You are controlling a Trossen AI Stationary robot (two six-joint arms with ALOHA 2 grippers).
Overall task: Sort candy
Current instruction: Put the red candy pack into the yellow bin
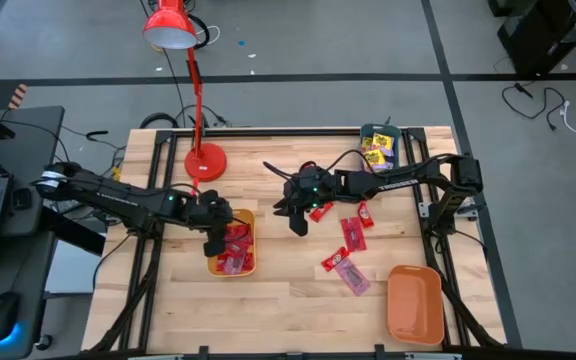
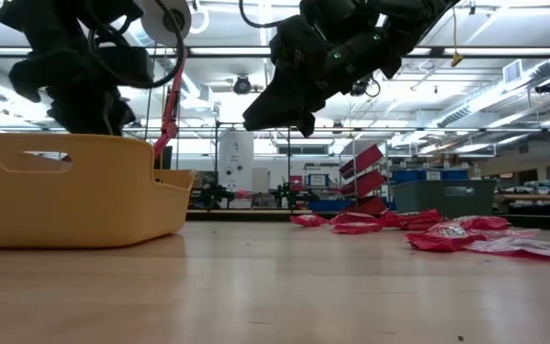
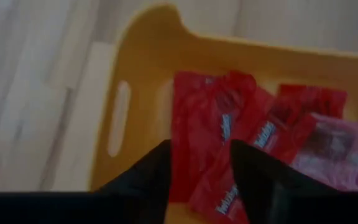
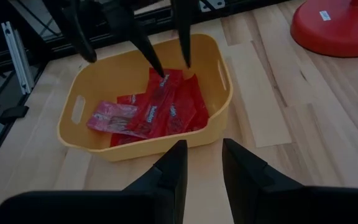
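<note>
Candy [image 1: 348, 236]: you have several red packets in the yellow tray [image 4: 213, 102], yellow ones in the far teal tray [image 1: 377, 131] (orange tray [image 1: 414, 305] still unfilled). Left gripper [image 4: 174, 70] hangs over the yellow tray, fingers apart and empty; right gripper [image 4: 199, 165] is parted, holding nothing, with about six packets left loose at table centre.

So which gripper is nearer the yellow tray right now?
Left. The left gripper hangs directly over the yellow tray, fingertips just above the red candies. The right gripper hovers beside it, over bare table.
</note>
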